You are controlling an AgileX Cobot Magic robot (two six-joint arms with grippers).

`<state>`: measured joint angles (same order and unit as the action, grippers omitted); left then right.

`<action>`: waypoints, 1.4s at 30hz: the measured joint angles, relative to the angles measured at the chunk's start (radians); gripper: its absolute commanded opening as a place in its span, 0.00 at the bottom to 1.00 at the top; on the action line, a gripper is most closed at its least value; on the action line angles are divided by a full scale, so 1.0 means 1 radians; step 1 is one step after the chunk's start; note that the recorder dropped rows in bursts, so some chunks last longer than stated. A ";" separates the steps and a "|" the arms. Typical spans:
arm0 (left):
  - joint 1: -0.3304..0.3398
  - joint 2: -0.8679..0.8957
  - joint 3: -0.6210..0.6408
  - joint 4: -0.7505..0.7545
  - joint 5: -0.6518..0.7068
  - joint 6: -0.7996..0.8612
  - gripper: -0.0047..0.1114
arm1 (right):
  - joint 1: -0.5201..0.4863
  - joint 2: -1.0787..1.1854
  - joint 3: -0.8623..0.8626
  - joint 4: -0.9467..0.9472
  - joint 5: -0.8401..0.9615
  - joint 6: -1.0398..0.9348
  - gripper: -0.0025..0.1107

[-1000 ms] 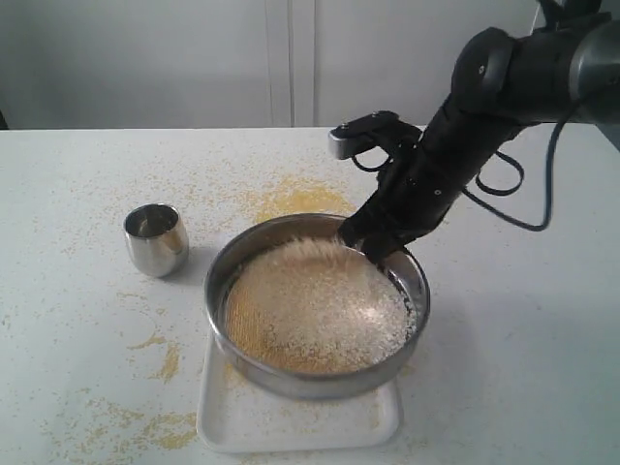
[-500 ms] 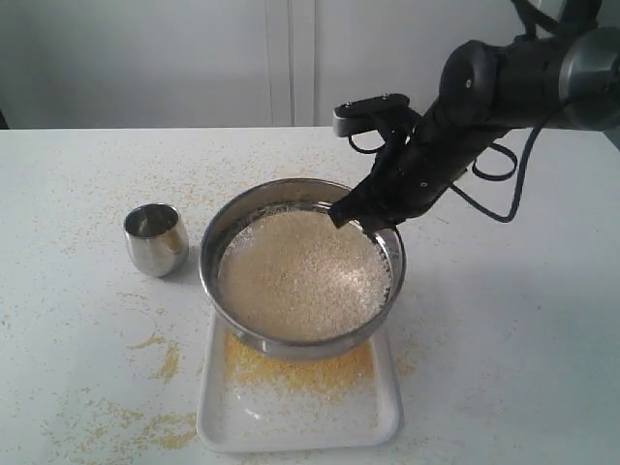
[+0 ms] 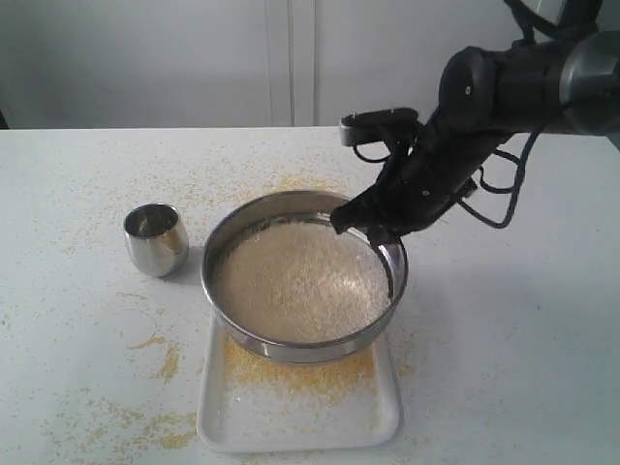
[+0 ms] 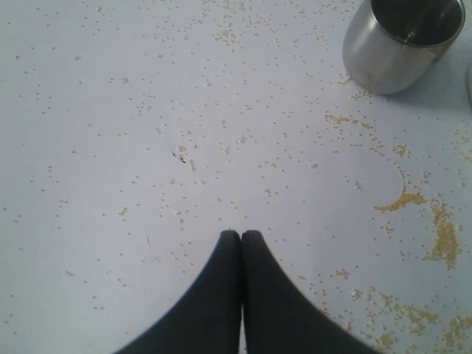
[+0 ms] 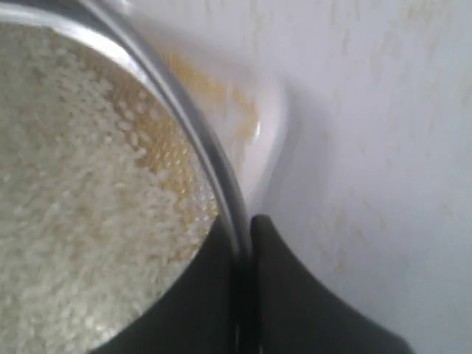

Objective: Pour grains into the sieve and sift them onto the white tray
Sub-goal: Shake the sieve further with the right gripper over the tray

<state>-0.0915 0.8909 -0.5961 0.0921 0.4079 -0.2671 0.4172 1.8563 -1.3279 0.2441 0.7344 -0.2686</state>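
- The left gripper (image 4: 241, 240) has its jaws pressed together on nothing, over the table (image 3: 77, 174) near the steel cup (image 3: 156, 238). It is best left idle there.
- The sieve (image 3: 291, 352) is over the far half of the white tray (image 3: 300, 426), which lies at the table's near edge. The grains (image 3: 300, 281) cover its mesh, and yellow meal dusts the tray below.
- Shake in short, level strokes inside the tray's rim, so nothing lands on the table.
- The right gripper (image 3: 373, 230) pinches the sieve's far-right rim. A firm grip matters, since the load sits off-centre.
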 measured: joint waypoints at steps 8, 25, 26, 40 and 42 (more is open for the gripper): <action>0.000 0.000 0.000 0.000 0.000 0.000 0.05 | 0.054 -0.034 -0.016 -0.065 -0.050 -0.149 0.02; 0.000 0.000 0.000 0.000 0.000 0.000 0.05 | 0.071 -0.027 -0.025 -0.055 0.022 -0.143 0.02; 0.000 0.000 0.000 0.000 0.000 0.000 0.05 | 0.073 -0.025 -0.022 -0.072 0.024 -0.022 0.02; 0.000 0.000 0.000 0.000 0.000 0.000 0.05 | 0.064 -0.024 -0.020 -0.078 0.046 -0.129 0.02; 0.000 0.000 0.000 0.000 0.000 0.000 0.05 | 0.055 -0.024 -0.009 -0.109 0.048 0.096 0.02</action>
<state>-0.0915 0.8909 -0.5961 0.0921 0.4079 -0.2671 0.4725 1.8321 -1.3372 0.1347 0.7825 -0.1723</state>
